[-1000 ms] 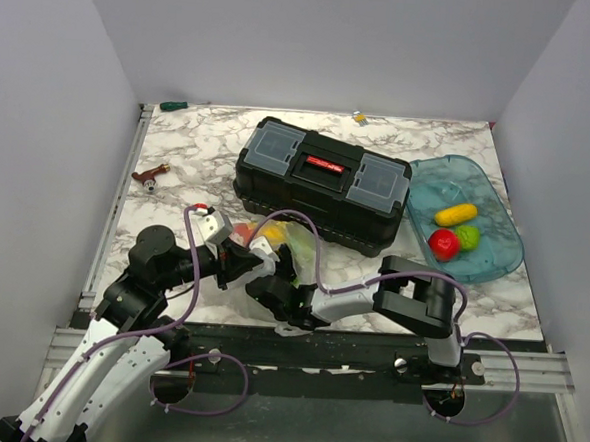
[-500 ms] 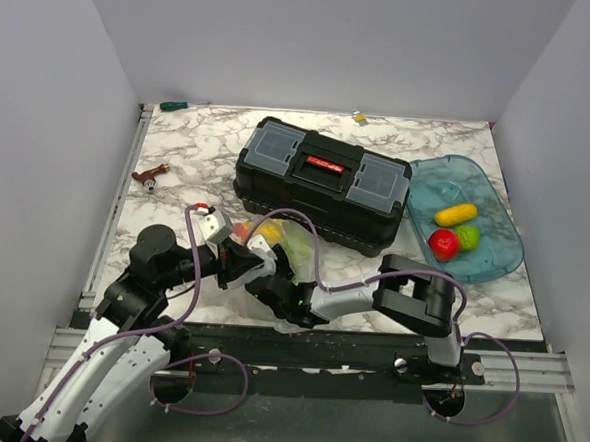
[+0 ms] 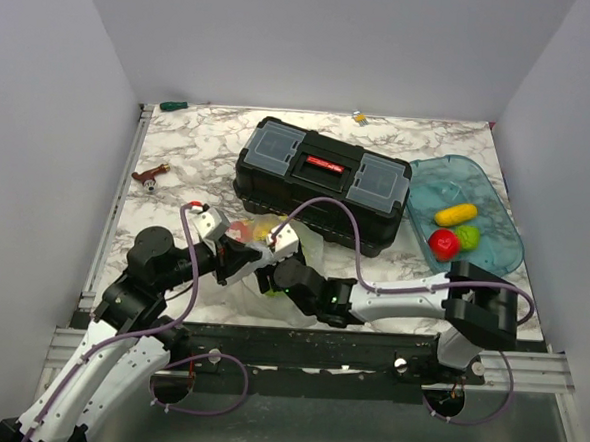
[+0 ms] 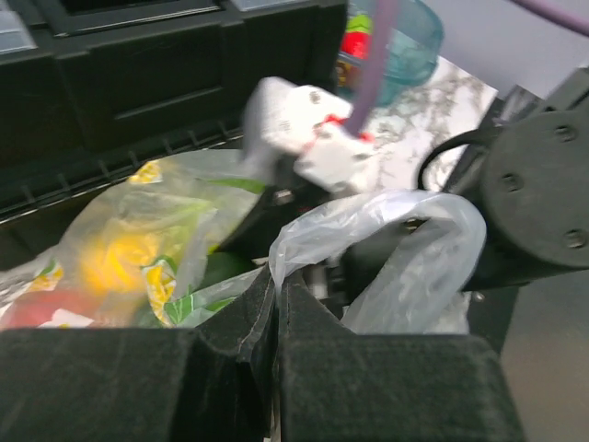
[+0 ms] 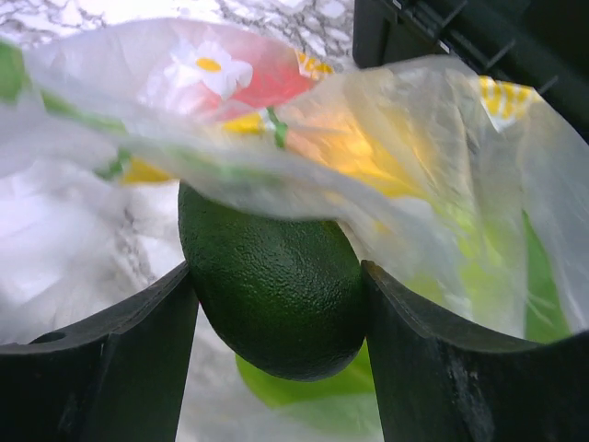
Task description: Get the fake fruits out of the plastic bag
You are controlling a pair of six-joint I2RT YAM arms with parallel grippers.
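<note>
R gripper (image 5: 274, 304): jaws part-open and clamped on a dark green fruit (image 5: 271, 267). You see one finger against each side of it. The fruit stands upright between the fingers. Its top edge is covered by the film of the plastic bag (image 5: 433, 175), and a light green shape shows just behind its lower end. Through the film, which carries a printed flower and stripes, you can make out red and yellow shapes. How many fruits these are can't be told.

L gripper (image 4: 273, 318): jaws fully closed, pinching a fold of the bag's film betw. the tips. In the left wrist view the film rises from the pinch and loops over to the right.

Position ref., top view:
- Both grippers meet at the bag, near the front of the marble table (image 3: 189, 154): L gripper on the bag's left, R gripper on its right.
- Bag lies just in front of the black toolbox (image 3: 323, 178). Contact w/ it can't be confirmed.
- Well to the right, the blue tray (image 3: 433, 179) holds a yellow fruit (image 3: 456, 213), a light green fruit (image 3: 467, 237) and a red fruit (image 3: 443, 244).
</note>
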